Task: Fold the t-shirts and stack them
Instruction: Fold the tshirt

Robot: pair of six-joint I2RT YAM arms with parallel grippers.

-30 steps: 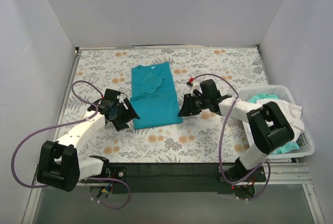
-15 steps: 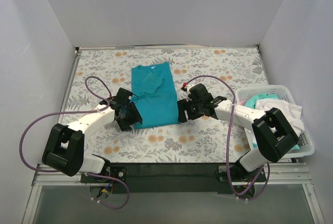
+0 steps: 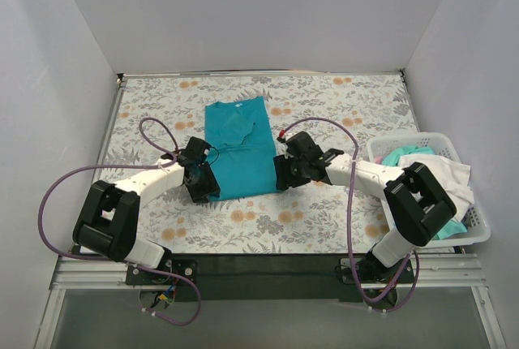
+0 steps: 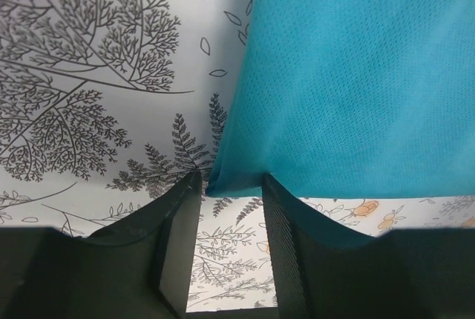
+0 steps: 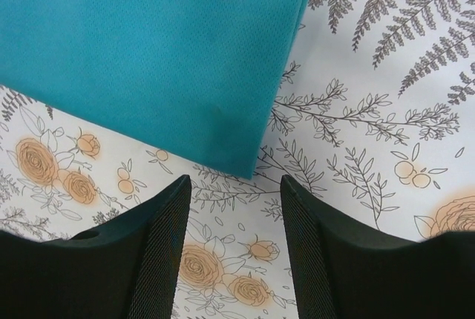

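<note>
A teal-blue t-shirt (image 3: 240, 148) lies partly folded into a long strip in the middle of the floral table, neck label at the far end. My left gripper (image 3: 203, 189) is open at the shirt's near left corner; in the left wrist view that corner (image 4: 223, 182) lies at the tips of the open fingers (image 4: 177, 219). My right gripper (image 3: 278, 178) is open at the near right corner; in the right wrist view the corner (image 5: 245, 163) lies just ahead of the open fingers (image 5: 156, 237). White and pale aqua shirts (image 3: 430, 166) lie in the basket.
A white plastic basket (image 3: 478, 227) stands at the right edge of the table. White walls close in the table on three sides. Purple cables loop from both arms.
Both arms have moved down to the near corners of the teal-blue shirt. Neither gripper has moved much sideways. The shirt has not moved.
</note>
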